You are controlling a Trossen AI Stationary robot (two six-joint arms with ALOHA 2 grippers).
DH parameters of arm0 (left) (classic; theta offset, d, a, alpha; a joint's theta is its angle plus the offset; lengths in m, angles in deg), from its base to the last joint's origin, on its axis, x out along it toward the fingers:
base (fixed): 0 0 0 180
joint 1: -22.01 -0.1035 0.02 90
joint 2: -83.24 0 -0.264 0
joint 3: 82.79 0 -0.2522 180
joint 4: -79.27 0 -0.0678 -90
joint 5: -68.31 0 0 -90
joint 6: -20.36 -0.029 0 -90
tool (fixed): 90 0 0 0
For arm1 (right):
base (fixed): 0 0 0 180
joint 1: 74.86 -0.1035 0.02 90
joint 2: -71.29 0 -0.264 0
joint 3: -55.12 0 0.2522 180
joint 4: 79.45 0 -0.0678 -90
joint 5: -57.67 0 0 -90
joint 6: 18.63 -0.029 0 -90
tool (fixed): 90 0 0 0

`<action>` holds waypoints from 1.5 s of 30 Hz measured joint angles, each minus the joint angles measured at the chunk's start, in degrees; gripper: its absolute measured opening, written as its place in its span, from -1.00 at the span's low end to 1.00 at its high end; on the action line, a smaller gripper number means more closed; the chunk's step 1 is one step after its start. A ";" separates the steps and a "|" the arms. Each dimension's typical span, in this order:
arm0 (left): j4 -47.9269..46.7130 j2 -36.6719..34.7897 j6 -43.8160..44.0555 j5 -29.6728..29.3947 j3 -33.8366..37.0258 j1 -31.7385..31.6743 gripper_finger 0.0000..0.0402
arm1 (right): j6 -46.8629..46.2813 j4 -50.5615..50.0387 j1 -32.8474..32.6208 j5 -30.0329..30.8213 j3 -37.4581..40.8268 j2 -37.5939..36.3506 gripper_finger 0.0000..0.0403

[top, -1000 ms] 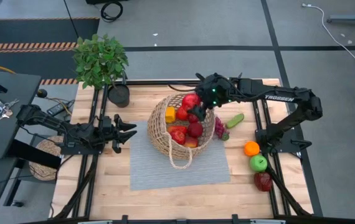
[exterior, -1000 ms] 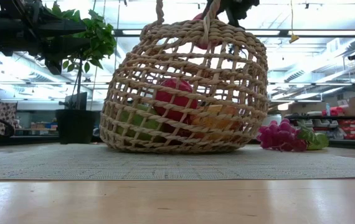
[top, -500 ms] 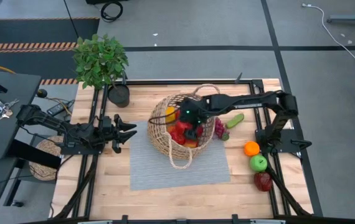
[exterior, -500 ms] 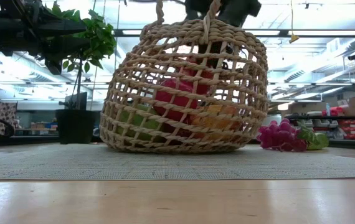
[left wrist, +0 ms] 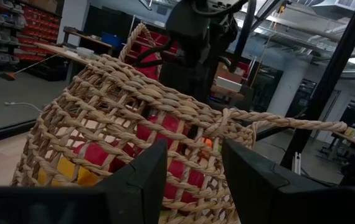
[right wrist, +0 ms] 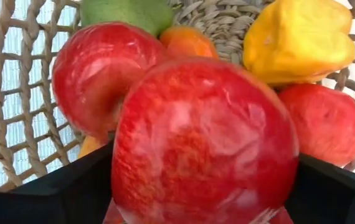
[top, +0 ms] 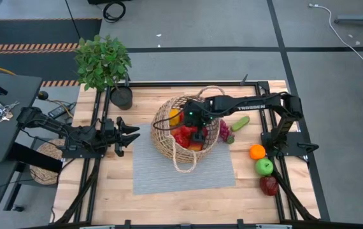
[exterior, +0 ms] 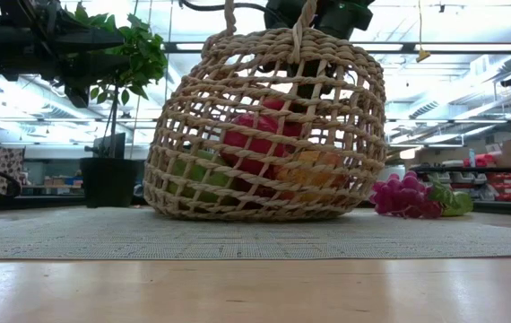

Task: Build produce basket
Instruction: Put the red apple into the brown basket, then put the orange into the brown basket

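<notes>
The tan wicker basket (top: 162, 130) stands on a grey mat (top: 162, 172) and holds red apples, a yellow pepper (right wrist: 299, 40), an orange and a green fruit. My right gripper (top: 197, 129) reaches down inside the basket, shut on a red apple (right wrist: 205, 143). My left gripper (top: 128, 135) hovers open, left of the basket, fingers pointing at its wall (left wrist: 103, 124). Purple grapes (top: 225, 130) and a cucumber (top: 239, 123) lie on the table right of the basket. My right gripper pinches the red apple's two opposite sides (right wrist: 118, 168) between its fingers (right wrist: 71, 186). It comes from above, pointing down into the basket. The apple sits just over the other fruit; whether it rests on them, I cannot tell.
An orange (top: 256, 152), a green apple (top: 264, 166) and a dark red apple (top: 269, 185) lie near the table's right edge. A potted plant (top: 105, 63) stands at the far left corner. The basket's loop handles (top: 185, 166) stick out toward the near and far sides.
My right gripper, carrying the red apple, has moved from above the basket's far rim toward the left and down into the basket, then nearly stopped among the fruit. The basket and the left arm have kept still.
</notes>
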 joint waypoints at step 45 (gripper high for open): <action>0.02 -0.02 0.00 0.00 0.00 -0.01 -0.20 | -42.69 -13.78 -22.40 7.67 28.63 -46.62 0.72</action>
